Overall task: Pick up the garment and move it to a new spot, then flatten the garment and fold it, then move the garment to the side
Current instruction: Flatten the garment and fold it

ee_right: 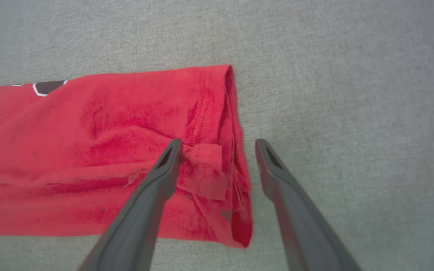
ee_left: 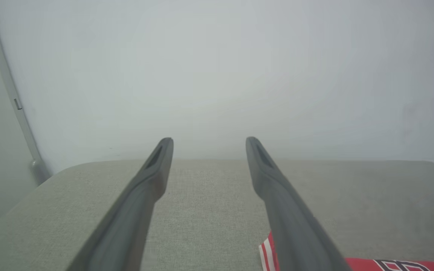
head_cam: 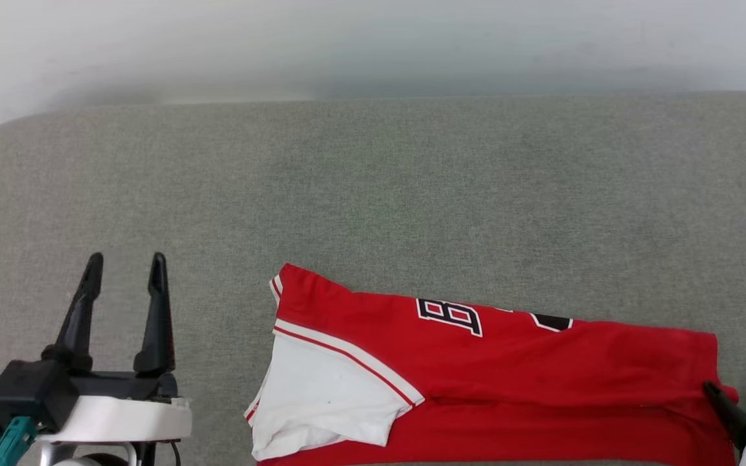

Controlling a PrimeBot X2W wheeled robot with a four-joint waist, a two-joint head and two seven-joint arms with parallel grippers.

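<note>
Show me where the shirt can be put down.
Free: the grey surface between the garment and the wall, and the strip between the left pincer and the sleeve. Crowded: near right, right pincer at the hem.

- One garment (head_cam: 509, 362).
- One white sleeve (head_cam: 321, 395) showing on it.
- One whole letter (head_cam: 449, 316), a "B", and part of a second mark beside it.
- Two grippers: the left gripper (head_cam: 126, 260) and the right gripper (ee_right: 219, 143).
- Four dark fingers (ee_left: 153, 173), two to each gripper.
- One grey cushion (head_cam: 412, 181).
- One pale wall (head_cam: 373, 45).
- One teal tag (head_cam: 13, 440).
</note>
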